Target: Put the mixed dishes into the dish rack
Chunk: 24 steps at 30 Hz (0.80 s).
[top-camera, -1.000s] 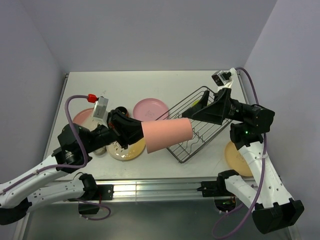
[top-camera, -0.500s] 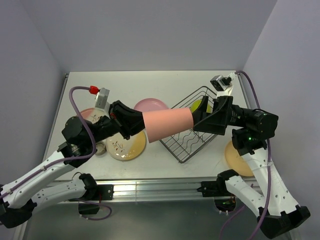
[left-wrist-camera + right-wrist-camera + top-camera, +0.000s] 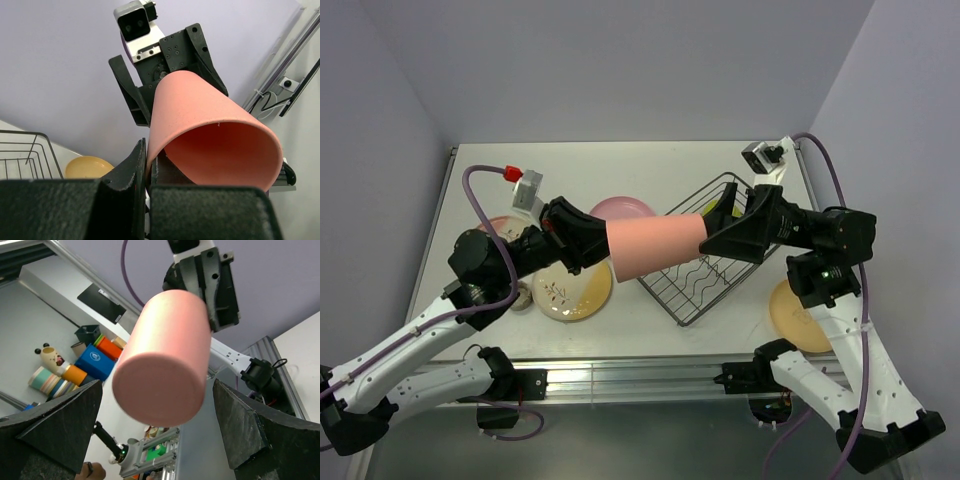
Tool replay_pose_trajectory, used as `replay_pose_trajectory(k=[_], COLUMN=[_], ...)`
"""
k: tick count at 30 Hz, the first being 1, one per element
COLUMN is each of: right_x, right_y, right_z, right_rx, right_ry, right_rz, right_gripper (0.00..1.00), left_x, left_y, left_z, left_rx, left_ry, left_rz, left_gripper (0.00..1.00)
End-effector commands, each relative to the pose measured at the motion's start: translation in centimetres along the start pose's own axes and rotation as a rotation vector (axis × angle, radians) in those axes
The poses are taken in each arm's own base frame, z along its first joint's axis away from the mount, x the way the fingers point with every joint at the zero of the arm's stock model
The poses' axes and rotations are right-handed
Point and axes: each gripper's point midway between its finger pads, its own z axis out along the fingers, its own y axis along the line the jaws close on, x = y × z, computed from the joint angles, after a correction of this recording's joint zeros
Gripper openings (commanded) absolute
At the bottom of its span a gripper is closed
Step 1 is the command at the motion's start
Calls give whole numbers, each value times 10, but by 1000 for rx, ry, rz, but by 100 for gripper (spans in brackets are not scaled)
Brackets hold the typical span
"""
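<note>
Over the dish rack (image 3: 705, 278) edge, salmon cup (image 3: 658, 247) held aloft, left fingers (image 3: 124, 186) clamping its rim, right fingers (image 3: 252, 426) spread wide

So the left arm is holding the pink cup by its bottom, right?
Not by its bottom. The left end effector holds the pink cup by its open rim, as the left wrist view shows.
</note>
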Motion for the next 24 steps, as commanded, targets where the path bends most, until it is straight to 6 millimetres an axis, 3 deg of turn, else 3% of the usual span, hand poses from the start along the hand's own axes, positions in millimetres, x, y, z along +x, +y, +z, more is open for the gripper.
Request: replay_pose_trajectory(k=[1,9,12,15,18,21,22,23,24], right_x=[-10,-12,-11,-8,-4,-3,-4,-5,-6], right_y=[8,8,9,12,15,12,9,5,4], right_z=[4,6,5,5,6,7,7,8,8], right_rx=[-7,1,4,-5,-12,1,8,21,28], right_ry=[-15,-20,-18,-12,-8,-6,-7,-7,-11], right_rz=[-60,-58,-63,-64,-68,-69,-81,-67,-70], right_gripper=[98,96,88,66,60,20,0,0,0], left_x=[-11,-9,-8,-10,-12,-11,-8,-10,-13], left_y=[-16,-12,-7,-1,5,12,18,20,26], left_z=[-2,0,2,2,2,3,3,4,3], left_rx=[65,63,52,28,4,-14,-36,-49,-82], left_ry=[-40,-36,-35,-38,-41,-34,-19,-19,-31], left_rz=[7,0,-7,-16,-21,-38,-48,-53,-56], left_gripper=[0,0,0,0,0,2,9,43,59])
